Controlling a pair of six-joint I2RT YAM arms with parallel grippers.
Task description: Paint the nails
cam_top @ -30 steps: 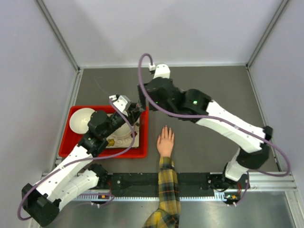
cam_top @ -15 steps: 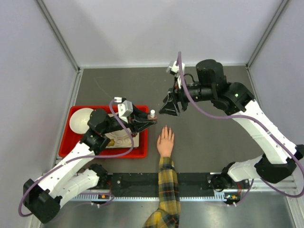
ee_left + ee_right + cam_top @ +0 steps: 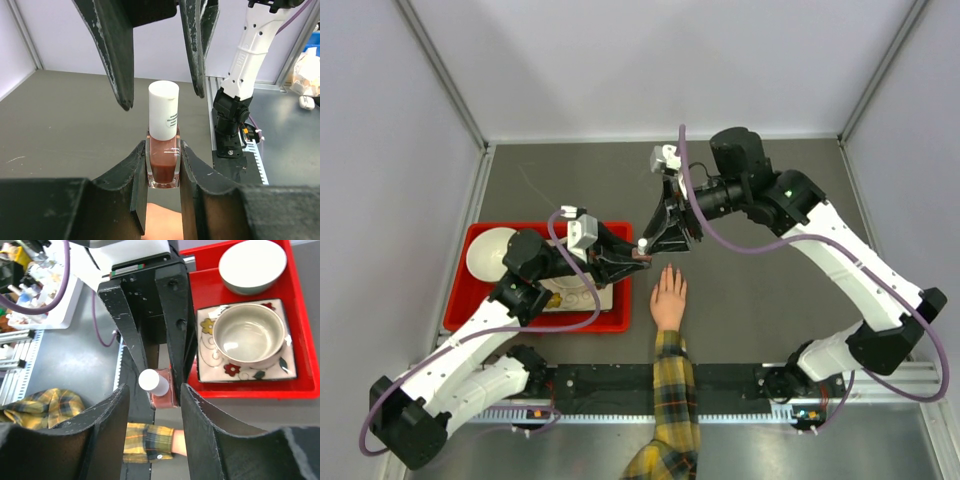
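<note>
My left gripper (image 3: 163,148) is shut on a small nail polish bottle (image 3: 163,157) of reddish-brown polish with a white cap (image 3: 164,110), held upright just beyond the fingertips of a human hand (image 3: 669,298). The hand lies flat on the table with a yellow plaid sleeve (image 3: 670,390). The nails are too small to make out. From above, my right gripper (image 3: 155,387) straddles the cap (image 3: 152,381), its fingers (image 3: 117,55) apart with a gap on each side. In the top view both grippers meet at the bottle (image 3: 642,247).
A red tray (image 3: 611,321) sits at the left with a white bowl (image 3: 252,262) and a grey bowl (image 3: 250,335) on a flowered square plate (image 3: 287,367). The right arm's base (image 3: 232,125) stands at the near table edge.
My right gripper swung away from the tray, then came back down over the bottle's cap, its jaws narrowing. My left gripper carried the bottle rightward, out past the tray's edge.
</note>
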